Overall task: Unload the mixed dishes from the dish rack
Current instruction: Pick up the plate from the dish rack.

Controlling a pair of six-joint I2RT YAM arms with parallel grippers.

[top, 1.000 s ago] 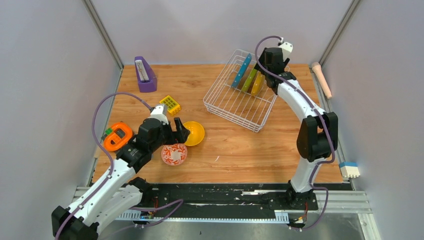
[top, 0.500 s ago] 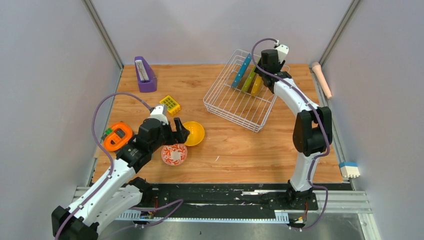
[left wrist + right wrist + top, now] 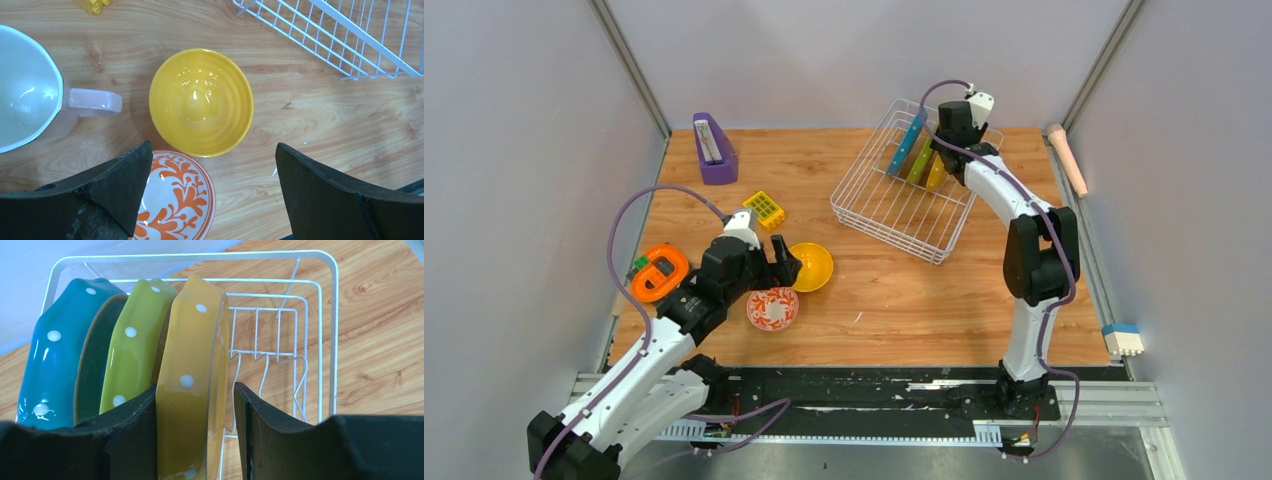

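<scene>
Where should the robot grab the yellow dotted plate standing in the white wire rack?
Its top rim, coming straight down from above. The yellow white-dotted scalloped plate stands on edge in the white wire dish rack, so the rim is the free part. Pinch across its two flat faces; the green dotted plate sits close beside it, so slide in carefully.

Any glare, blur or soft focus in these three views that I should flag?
Top view: even light, soft shadows, nothing blurred. Left wrist view: sharp, with small white glints inside the yellow bowl. Right wrist view: crisp, no motion blur; bright glints low on the blue plate and faint ones on the yellow plate.
</scene>
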